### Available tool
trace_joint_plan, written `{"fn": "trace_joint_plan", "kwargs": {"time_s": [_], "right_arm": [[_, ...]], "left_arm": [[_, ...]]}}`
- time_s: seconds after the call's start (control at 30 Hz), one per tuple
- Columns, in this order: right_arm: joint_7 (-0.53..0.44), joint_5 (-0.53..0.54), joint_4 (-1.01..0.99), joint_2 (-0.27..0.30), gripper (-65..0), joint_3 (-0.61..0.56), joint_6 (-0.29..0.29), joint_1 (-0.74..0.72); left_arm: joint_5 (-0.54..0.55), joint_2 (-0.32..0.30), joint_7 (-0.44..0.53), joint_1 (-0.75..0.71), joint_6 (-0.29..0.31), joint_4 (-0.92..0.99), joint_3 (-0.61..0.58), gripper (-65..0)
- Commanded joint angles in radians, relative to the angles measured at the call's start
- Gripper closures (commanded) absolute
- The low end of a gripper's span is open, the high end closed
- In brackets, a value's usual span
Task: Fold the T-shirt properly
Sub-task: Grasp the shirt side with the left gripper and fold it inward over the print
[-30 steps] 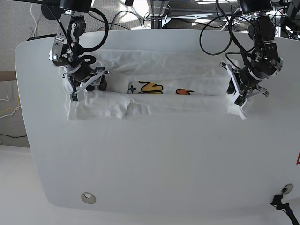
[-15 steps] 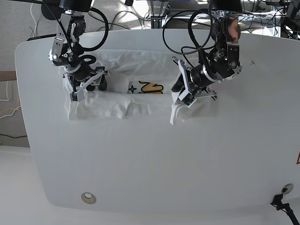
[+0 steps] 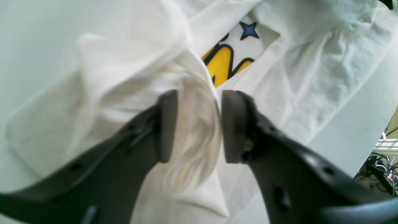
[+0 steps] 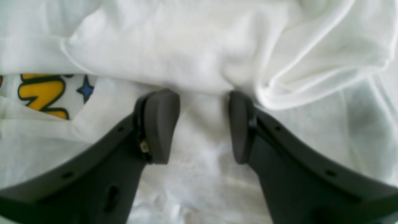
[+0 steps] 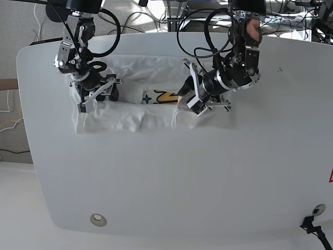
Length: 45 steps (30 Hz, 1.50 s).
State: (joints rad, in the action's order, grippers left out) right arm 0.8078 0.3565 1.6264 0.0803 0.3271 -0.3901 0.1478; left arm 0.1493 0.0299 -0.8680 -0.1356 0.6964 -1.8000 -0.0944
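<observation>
One white desk (image 5: 171, 192) with rounded corners fills most of the base view; behind its far edge lie grey floor and a tangle of black cables (image 5: 156, 15). A small round metal fitting (image 5: 97, 220) sits near the desk's front left corner.

One T-shirt (image 5: 125, 117) lies bunched on the far left half of the desk, folded into a rumpled white band. A small window of print shows between the folds: a yellow shape outlined in black (image 3: 222, 62) and a blue star (image 3: 249, 29).

Two arms work over it. The left gripper (image 3: 192, 126) is opening around a gathered fold of the T-shirt's right end, cloth between its dark pads and lifted off the desk. The right gripper (image 4: 203, 127) sits at the T-shirt's left end, pads parted with cloth lying between them; whether it grips the cloth I cannot tell.
</observation>
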Motion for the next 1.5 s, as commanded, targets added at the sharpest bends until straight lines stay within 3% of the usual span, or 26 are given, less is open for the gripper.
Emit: {"fn": "trace_joint_plan", "kwargs": {"time_s": [0.0, 0.1, 0.23, 0.4, 0.57, 0.6, 0.67, 0.77, 0.83, 1.17, 1.47], "right_arm": [[0.008, 0.005, 0.008, 0.005, -29.0, 0.000, 0.000, -0.006], [0.008, 0.005, 0.008, 0.005, -29.0, 0.000, 0.000, -0.006], [0.008, 0.005, 0.008, 0.005, -29.0, 0.000, 0.000, -0.006], [0.008, 0.005, 0.008, 0.005, -29.0, 0.000, 0.000, -0.006], [0.008, 0.005, 0.008, 0.003, -29.0, 0.000, 0.000, -0.006], [0.008, 0.005, 0.008, 0.003, -29.0, 0.000, 0.000, -0.006], [0.008, 0.005, 0.008, 0.003, -29.0, 0.000, 0.000, -0.007], [0.008, 0.005, 0.010, 0.003, -29.0, 0.000, 0.000, -0.007], [0.008, 0.003, 0.010, -0.009, -29.0, 0.000, 0.000, -0.007], [0.008, 0.003, 0.010, -0.017, -29.0, 0.000, 0.000, -0.006], [0.008, 0.002, 0.010, -0.017, -29.0, 0.000, 0.000, -0.004]], "left_arm": [[0.017, 0.006, 0.022, 0.011, 0.002, -0.022, -0.008, -34.9], [0.020, 0.006, 0.020, 0.027, 0.002, -0.031, -0.048, -47.9], [0.019, 0.000, -0.029, 0.060, 0.002, -0.090, -0.078, -48.4], [0.014, -0.063, -0.018, 0.110, 0.002, -0.083, 0.064, -48.4], [0.013, -0.121, 0.057, 0.120, 0.002, -0.028, 0.161, -48.1], [0.013, -0.126, 0.076, 0.115, 0.002, -0.014, 0.166, -46.0], [0.013, -0.126, 0.109, 0.110, 0.002, 0.012, 0.166, -34.9], [0.013, -0.124, 0.134, 0.093, 0.002, 0.047, 0.163, -10.3], [0.013, -0.121, 0.134, 0.092, 0.002, 0.061, 0.146, 0.0], [0.016, -0.072, 0.234, 0.158, 0.002, 0.216, -0.077, 0.0], [0.020, -0.080, 0.263, 0.198, 0.002, 0.339, -0.083, 0.0]]}}
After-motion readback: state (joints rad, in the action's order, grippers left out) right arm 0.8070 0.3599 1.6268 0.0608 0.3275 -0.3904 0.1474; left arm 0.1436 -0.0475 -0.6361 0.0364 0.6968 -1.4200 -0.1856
